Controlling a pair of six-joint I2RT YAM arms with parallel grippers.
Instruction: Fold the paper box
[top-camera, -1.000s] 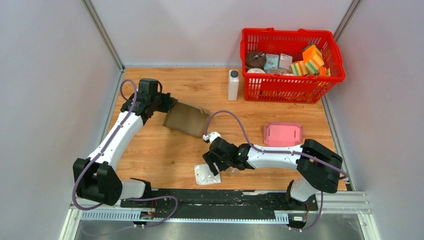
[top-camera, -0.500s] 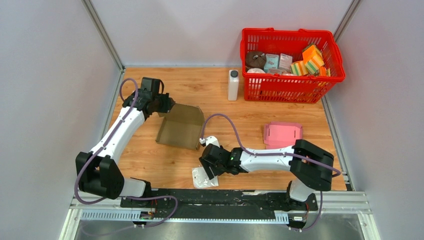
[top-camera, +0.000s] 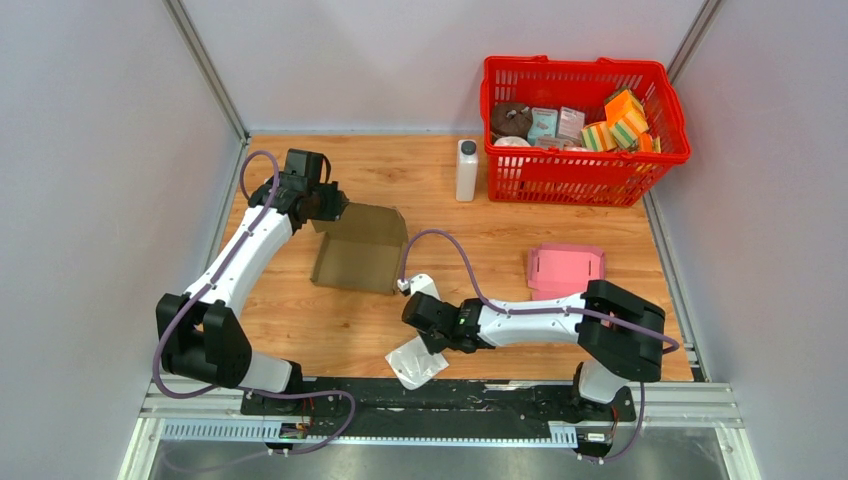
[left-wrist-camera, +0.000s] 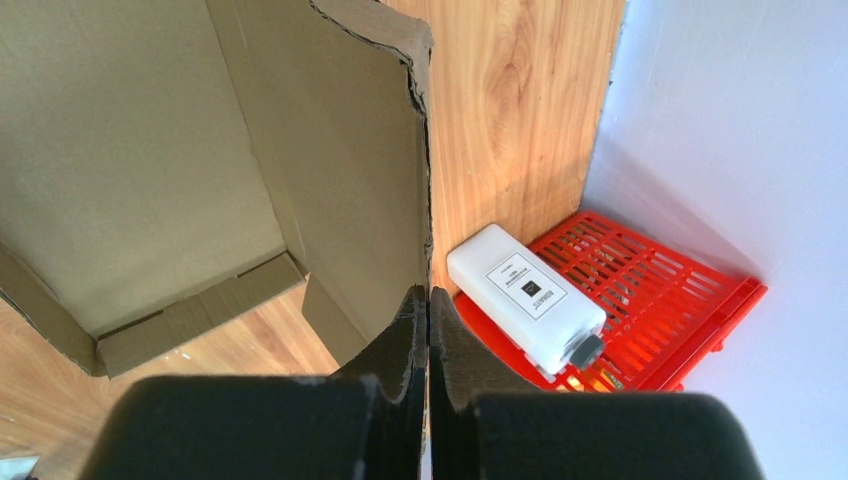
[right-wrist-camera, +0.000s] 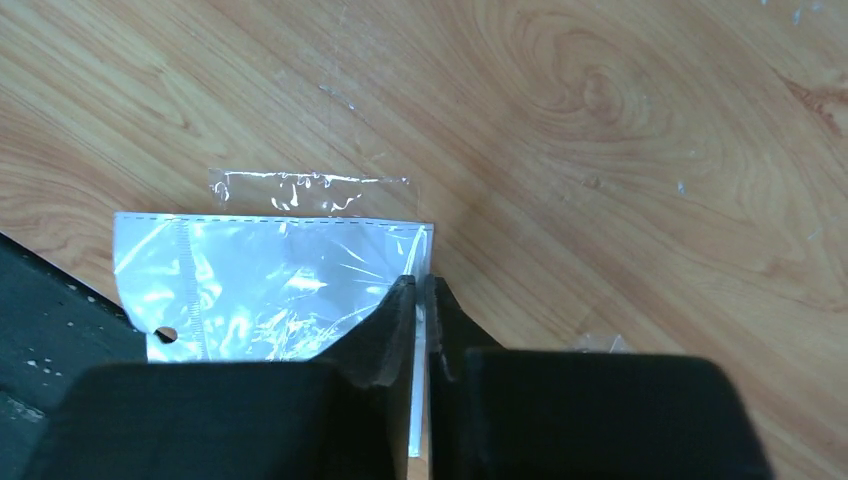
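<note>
The brown paper box (top-camera: 360, 255) lies half-opened on the wooden table, left of centre, its inside facing up. My left gripper (top-camera: 330, 205) is shut on the top edge of one box wall; the left wrist view shows that wall (left-wrist-camera: 360, 170) pinched between the fingers at the left gripper (left-wrist-camera: 428, 300). My right gripper (top-camera: 424, 338) is near the front edge, shut on the edge of a clear plastic bag (top-camera: 415, 362). In the right wrist view the right gripper (right-wrist-camera: 422, 292) holds the corner edge of the bag (right-wrist-camera: 270, 285).
A flat pink box (top-camera: 566, 268) lies at the right. A white bottle (top-camera: 466, 170) stands beside the red basket (top-camera: 585, 160) of mixed items at the back right; the bottle (left-wrist-camera: 525, 295) and basket (left-wrist-camera: 690, 300) also show past the box wall.
My right gripper has shut on the plastic bag and turned it. My left arm has swung the box from tilted to resting open on the table.
</note>
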